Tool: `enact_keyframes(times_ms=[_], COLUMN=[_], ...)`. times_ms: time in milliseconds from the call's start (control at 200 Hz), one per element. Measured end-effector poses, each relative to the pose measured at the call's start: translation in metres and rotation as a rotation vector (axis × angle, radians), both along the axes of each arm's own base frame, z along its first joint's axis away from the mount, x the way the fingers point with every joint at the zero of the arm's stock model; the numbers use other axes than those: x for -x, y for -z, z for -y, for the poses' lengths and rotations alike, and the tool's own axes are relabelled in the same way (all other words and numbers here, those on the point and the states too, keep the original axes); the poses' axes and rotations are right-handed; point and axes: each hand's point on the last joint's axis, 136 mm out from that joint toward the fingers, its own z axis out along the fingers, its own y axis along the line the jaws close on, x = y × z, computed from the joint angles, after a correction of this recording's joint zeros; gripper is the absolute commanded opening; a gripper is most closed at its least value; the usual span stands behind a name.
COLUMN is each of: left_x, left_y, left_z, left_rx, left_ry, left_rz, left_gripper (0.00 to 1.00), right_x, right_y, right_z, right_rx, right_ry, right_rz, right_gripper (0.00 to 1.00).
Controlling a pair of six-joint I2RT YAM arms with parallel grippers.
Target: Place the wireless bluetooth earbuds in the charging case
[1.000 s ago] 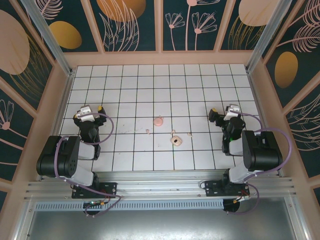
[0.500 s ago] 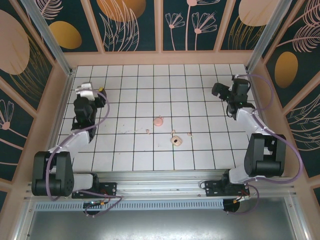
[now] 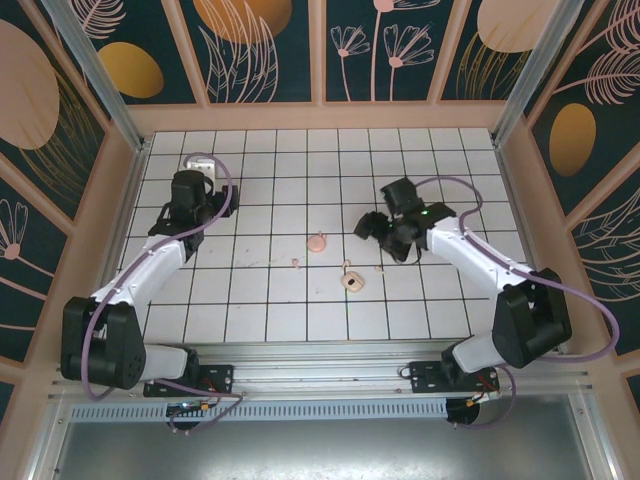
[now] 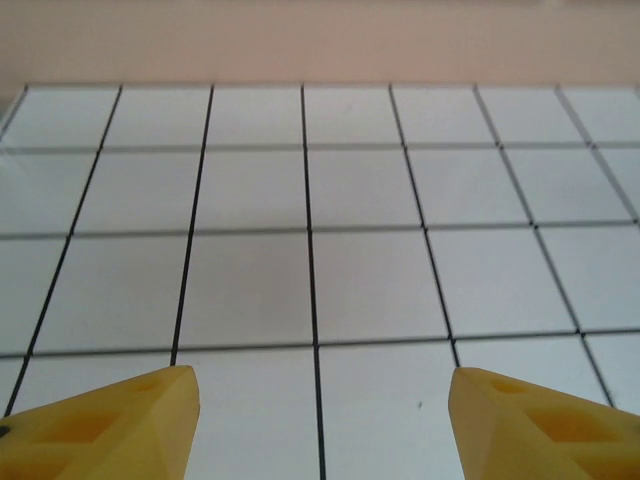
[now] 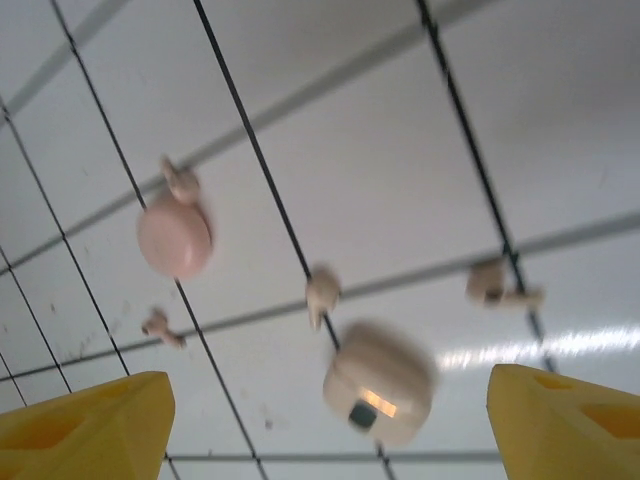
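Top view, charging case (image 3: 317,242): on the desk (image 3: 260,310) near its centre, earbuds (image 3: 346,265) loose beside it.
Left wrist, left gripper (image 4: 320,400): jaws spread, holding nothing, over desk tiles.
Right wrist, right gripper (image 5: 325,385): jaws wide apart, holding nothing, above the charging case (image 5: 175,238) and earbuds (image 5: 322,293).

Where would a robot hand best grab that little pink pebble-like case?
Probably from straight above, pinching the charging case across its middle. It lies flat on the table, low and smooth, so only its rounded flanks offer a hold. Avoid the end where a tiny earbud sits close.
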Motion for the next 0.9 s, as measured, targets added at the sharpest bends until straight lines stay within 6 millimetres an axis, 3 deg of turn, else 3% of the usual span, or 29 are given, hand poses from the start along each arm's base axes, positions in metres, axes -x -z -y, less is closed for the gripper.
enact_keyframes(times_ms=[165,300,701,901], left_x=[0.007,0.010,0.014,0.017], left_y=[0.017,0.025,0.038,0.043], left_z=[-0.001,-0.002,-0.001,-0.002], left_rx=[-0.010,-0.017,-0.025,-0.028], left_ry=[-0.001,0.000,0.009,0.009], left_rz=[-0.074,-0.108,-0.144,-0.156], left_gripper=[0.68,0.69,0.70,0.70], right_x=[0.044,0.060,0.043,0.045], right_y=[0.034,0.056,0.076,0.085], right_z=[-0.026,-0.031,-0.048,-0.047], right_rx=[0.052,0.096,0.156,0.193], right_ry=[0.039,0.100,0.147,0.143], right_rz=[-0.200,-0.305,-0.394,-0.430], right_gripper=[0.77,0.75,0.75,0.75])
